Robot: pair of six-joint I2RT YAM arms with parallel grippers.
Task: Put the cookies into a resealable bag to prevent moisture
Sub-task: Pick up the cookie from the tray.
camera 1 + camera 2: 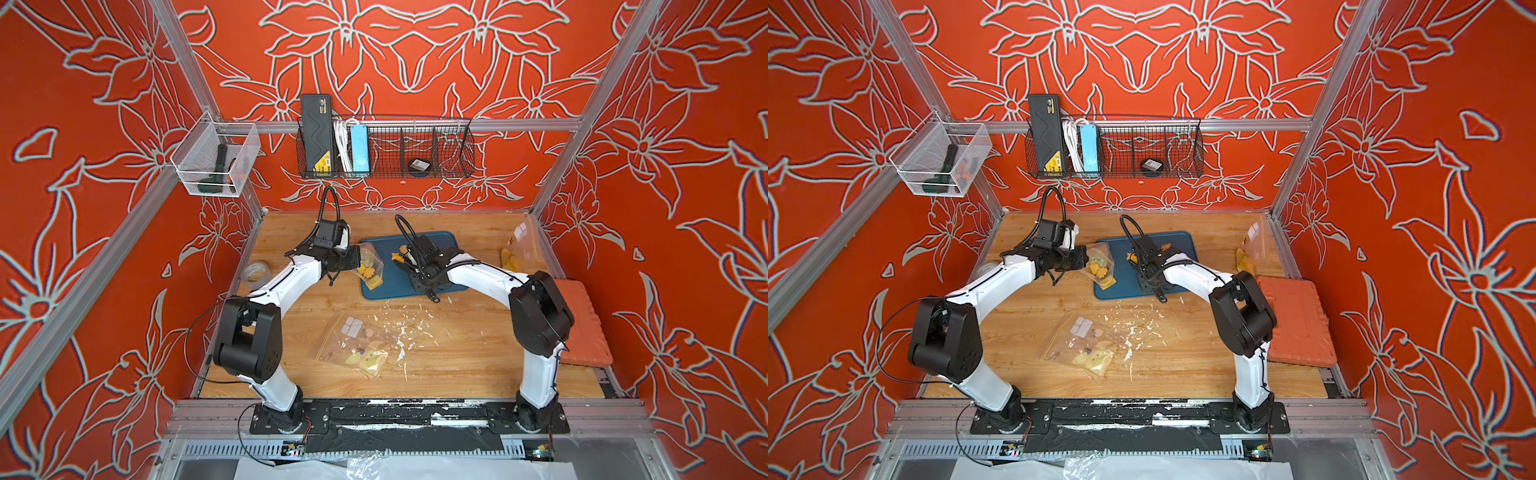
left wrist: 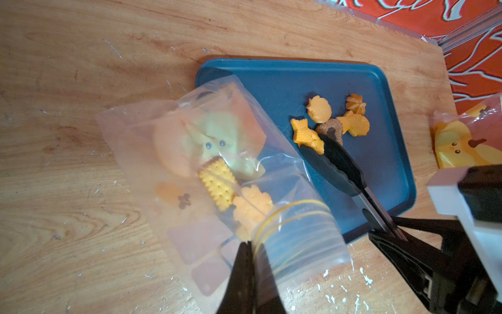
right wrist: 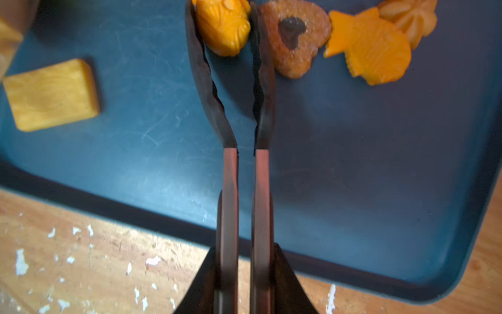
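Wooden table (image 1: 457, 357), red floral walls enclosing it, blue tray (image 1: 440, 245) lying on it in both top views.
Left wrist: left gripper (image 2: 250, 251) pinching closed on the resealable bag (image 2: 168, 141) rim, cookies (image 2: 217, 185) sitting inside.
Right wrist: right gripper (image 3: 244, 263) clamping tongs (image 3: 262, 176), which are squeezing a fish cookie (image 3: 222, 27) at the tray.

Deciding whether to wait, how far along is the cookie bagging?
Done: at least two cookies sit in the bag that the left hand holds by its rim. In hand: tongs in the right hand grip a fish cookie at the tray. Left: heart, second fish, flower, shell and square cookies, then sealing.
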